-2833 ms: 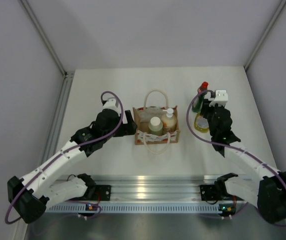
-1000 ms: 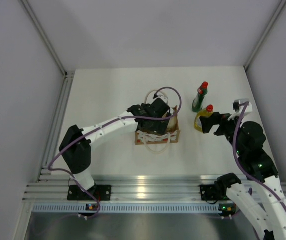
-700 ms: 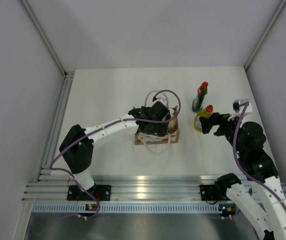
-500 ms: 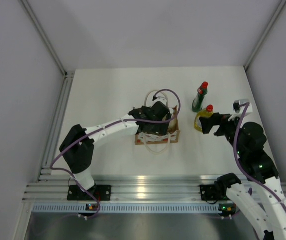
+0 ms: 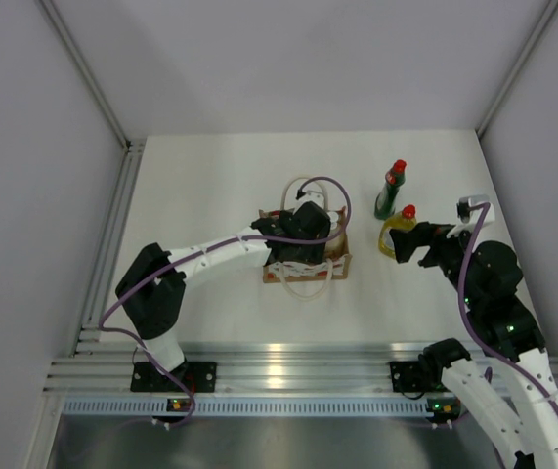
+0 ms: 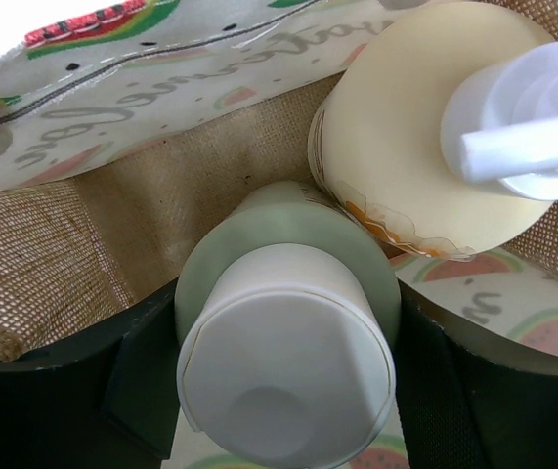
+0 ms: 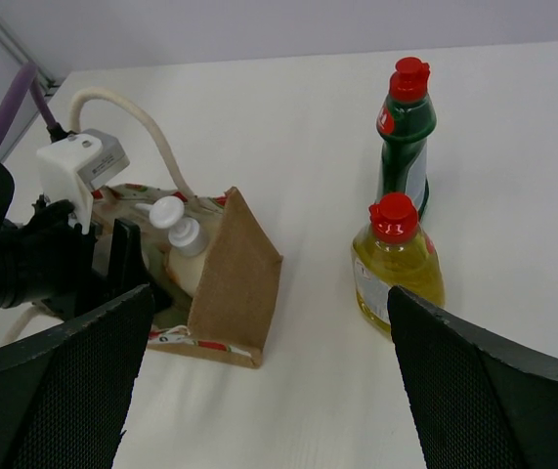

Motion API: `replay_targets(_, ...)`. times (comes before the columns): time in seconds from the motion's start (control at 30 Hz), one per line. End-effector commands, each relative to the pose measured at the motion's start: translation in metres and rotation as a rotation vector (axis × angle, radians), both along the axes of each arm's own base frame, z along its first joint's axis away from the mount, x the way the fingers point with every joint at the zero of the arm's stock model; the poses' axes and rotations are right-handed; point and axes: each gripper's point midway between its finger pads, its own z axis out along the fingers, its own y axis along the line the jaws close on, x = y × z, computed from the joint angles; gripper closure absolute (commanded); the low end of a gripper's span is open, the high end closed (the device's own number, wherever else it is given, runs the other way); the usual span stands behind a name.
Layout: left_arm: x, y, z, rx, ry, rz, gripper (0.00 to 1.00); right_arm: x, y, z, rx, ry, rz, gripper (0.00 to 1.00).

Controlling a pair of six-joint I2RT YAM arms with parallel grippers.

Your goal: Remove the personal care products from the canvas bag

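Observation:
The canvas bag (image 5: 306, 266) stands mid-table with my left gripper (image 5: 300, 240) reaching down into it. In the left wrist view the pale green bottle (image 6: 279, 223) with its white cap sits between the two black fingers (image 6: 147, 376), which press on both of its sides: the left gripper (image 6: 288, 386) is shut on it. The cream pump bottle (image 6: 410, 117) stands beside it in the bag. The dark green bottle (image 5: 389, 193) and the yellow bottle (image 5: 396, 234) stand on the table to the right. My right gripper (image 5: 407, 244) hovers open next to the yellow bottle, holding nothing.
The right wrist view shows the bag (image 7: 237, 283) with its rope handle (image 7: 132, 115), the left arm's wrist (image 7: 24, 264) over it, and both red-capped bottles (image 7: 406, 137) upright. Grey walls enclose the white table (image 5: 200, 186); a metal rail (image 5: 288, 376) runs along the near edge.
The left gripper has sunk a little deeper into the bag and closed on the pale green bottle. The right arm, drawn back from the two bottles earlier, has stayed still over the last second.

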Motion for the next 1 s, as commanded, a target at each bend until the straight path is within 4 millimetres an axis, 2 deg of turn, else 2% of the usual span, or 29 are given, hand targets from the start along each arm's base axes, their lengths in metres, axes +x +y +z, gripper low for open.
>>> replay_targets(0.0,0.005,-0.005,0.006,-0.045,-0.031,0.024,0.55,-0.001,-0.002,0.014,0.016,-0.043,-0.005,0.00)
replay_targets(0.03,0.005,-0.004,0.007,-0.046,-0.032,0.026,0.59,-0.001,-0.003,0.013,0.015,-0.042,-0.008,0.00)
replay_targets(0.07,0.005,-0.004,0.010,-0.048,-0.038,0.029,0.74,-0.001,-0.003,0.013,0.013,-0.041,-0.008,0.00)
replay_targets(0.13,0.005,-0.004,0.015,-0.061,-0.044,0.030,0.91,-0.001,-0.003,0.013,0.016,-0.043,-0.008,0.00)
replay_targets(0.2,0.005,-0.005,0.022,-0.076,-0.053,0.032,1.00,0.000,-0.002,0.014,0.015,-0.045,-0.006,0.01)
replay_targets(0.43,0.006,-0.001,0.072,-0.160,-0.136,0.038,1.00,0.001,-0.002,0.017,0.018,-0.062,-0.006,0.01)
replay_targets(0.77,0.002,0.007,0.119,-0.230,-0.212,0.026,1.00,0.000,-0.002,0.021,0.028,-0.078,-0.007,0.01)
replay_targets(0.97,-0.003,0.017,0.157,-0.292,-0.276,0.023,1.00,-0.001,-0.002,0.022,0.029,-0.081,-0.007,0.01)
